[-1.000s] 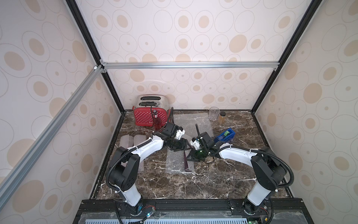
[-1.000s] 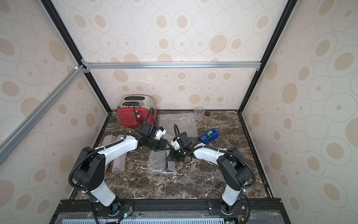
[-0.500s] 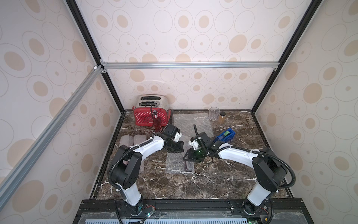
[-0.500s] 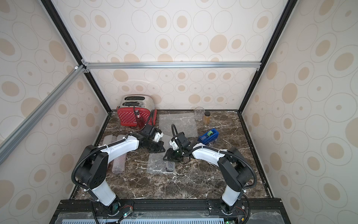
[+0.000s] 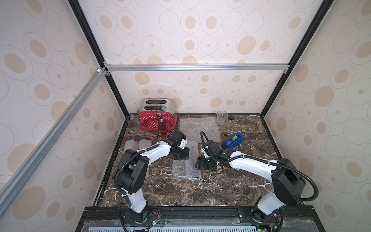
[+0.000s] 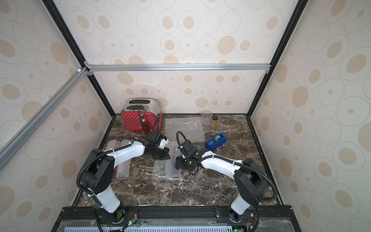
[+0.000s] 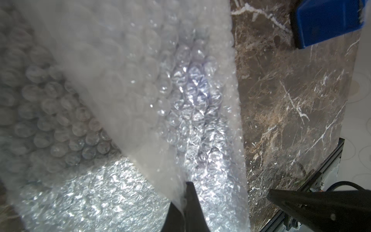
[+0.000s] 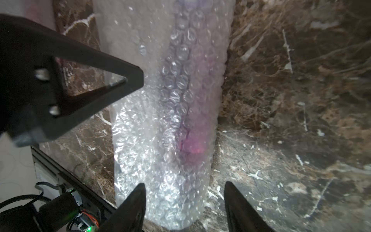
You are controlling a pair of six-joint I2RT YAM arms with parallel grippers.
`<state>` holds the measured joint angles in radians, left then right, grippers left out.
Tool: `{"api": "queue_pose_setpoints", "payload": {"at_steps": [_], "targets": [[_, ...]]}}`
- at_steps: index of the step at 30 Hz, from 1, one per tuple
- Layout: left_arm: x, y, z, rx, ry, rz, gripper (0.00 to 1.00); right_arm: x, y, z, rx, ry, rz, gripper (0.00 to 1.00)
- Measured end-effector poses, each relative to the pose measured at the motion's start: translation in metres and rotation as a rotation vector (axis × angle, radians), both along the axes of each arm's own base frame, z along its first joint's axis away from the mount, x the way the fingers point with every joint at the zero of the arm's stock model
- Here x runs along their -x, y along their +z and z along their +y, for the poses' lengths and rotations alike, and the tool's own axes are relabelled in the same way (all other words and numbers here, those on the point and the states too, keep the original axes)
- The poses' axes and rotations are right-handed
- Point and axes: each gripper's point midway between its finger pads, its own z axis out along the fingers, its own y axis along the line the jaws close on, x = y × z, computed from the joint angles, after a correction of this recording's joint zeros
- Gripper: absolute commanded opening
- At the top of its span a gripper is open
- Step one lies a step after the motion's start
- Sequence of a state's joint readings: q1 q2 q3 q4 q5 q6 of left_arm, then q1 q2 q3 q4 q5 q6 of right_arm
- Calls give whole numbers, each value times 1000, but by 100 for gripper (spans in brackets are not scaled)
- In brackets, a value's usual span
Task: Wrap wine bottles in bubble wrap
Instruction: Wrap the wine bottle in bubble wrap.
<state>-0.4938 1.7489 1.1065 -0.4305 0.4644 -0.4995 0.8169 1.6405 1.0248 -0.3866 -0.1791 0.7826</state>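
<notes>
Bubble wrap sheet (image 5: 183, 169): lying between my two arms, one flap now folded over purple wine bottle (image 8: 192, 143), which lay bare a second ago. Left gripper (image 7: 185, 193): was apart, now pinched tight on the flap's edge. Right gripper (image 8: 183, 183): was nearly closed, now spread, straddling the covered bottle

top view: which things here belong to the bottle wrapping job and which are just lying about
Job: folded bubble wrap with bottle inside, upright red bottle, spare sheet, wrapped bundles, probably tape dispenser.
Lying about: toaster, drinking glass, amber jar.
</notes>
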Motion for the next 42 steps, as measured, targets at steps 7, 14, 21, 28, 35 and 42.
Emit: {"api": "queue_pose_setpoints", "payload": {"at_steps": [7,14,21,28,35,42], "targets": [[-1,-10,6,-38,4,1,28,-1,-18,23,6,22,16,64],[-7,-10,30,-102,53,-16,42,-2,-21,30,3,21,19,60],[-3,13,47,-86,88,-77,33,-2,-21,29,12,24,21,60],[6,-3,27,-33,36,-18,17,-1,-20,27,25,36,18,61],[24,-35,4,-26,-33,84,11,-1,-21,25,31,40,21,65],[24,-36,-6,3,-49,101,10,-1,-22,24,46,27,37,65]]}}
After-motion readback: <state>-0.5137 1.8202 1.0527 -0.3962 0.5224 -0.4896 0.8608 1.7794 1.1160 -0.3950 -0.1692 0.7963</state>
